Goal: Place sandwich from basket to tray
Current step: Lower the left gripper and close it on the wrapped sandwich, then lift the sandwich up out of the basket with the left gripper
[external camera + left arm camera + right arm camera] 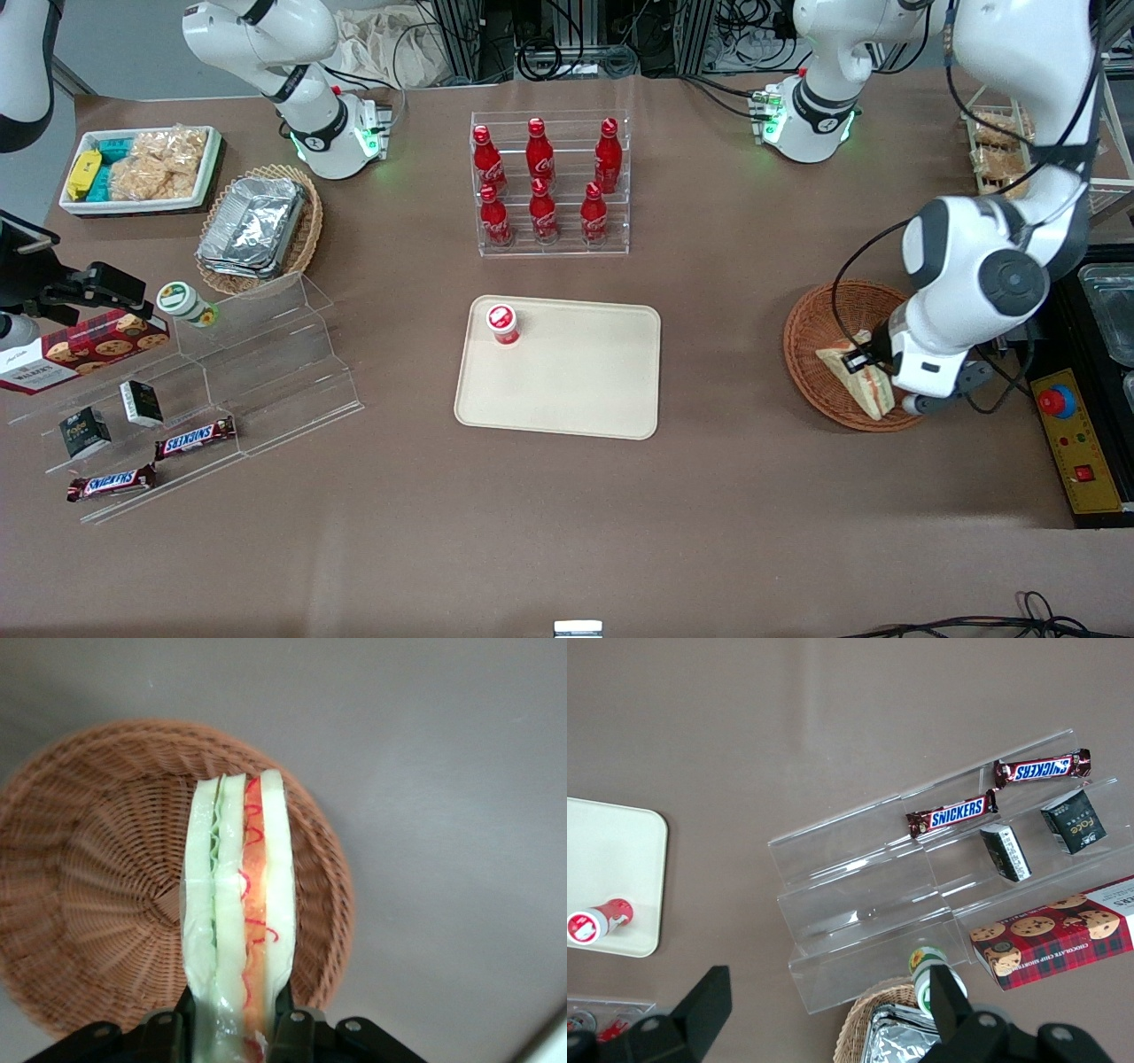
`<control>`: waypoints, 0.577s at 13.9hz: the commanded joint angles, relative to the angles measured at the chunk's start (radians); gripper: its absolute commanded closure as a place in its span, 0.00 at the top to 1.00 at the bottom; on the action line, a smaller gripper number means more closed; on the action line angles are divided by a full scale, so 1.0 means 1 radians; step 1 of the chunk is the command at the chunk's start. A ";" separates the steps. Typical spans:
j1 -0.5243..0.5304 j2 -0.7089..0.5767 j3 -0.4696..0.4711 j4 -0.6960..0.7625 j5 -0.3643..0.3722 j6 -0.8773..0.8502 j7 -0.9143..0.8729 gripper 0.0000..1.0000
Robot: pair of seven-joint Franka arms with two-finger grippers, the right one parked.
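- The sandwich (239, 912) stood on edge between the jaws of the gripper (237, 1028), which were closed on its two bread faces; its orange-red and green layers showed along the edge.
- It hung above the basket (819, 350), at the working arm's end of the surface (567, 532).
- The tray (576, 381) lay well apart from the basket, near the middle of the surface, with a small red-capped bottle (502, 323) on one corner.
- Farther from the front camera than the tray stood a clear rack (551, 186) of red cola bottles.
- Toward the parked arm's end sat a clear stepped stand (221, 381) with chocolate bars (195, 437), small dark boxes and a cookie box (84, 350), an oval wicker basket of foil trays (257, 229), and a white bin of snacks (142, 168).
- The surface was plain brown; cables and metal framing ran along its edge farthest from the camera.
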 commanded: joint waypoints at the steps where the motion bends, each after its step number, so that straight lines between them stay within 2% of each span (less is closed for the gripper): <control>1: -0.006 -0.085 -0.033 0.107 0.021 -0.176 0.002 0.36; 5: -0.004 -0.121 -0.134 0.362 0.035 -0.509 -0.002 0.36; 8: -0.006 -0.121 -0.246 0.496 0.056 -0.656 -0.017 0.36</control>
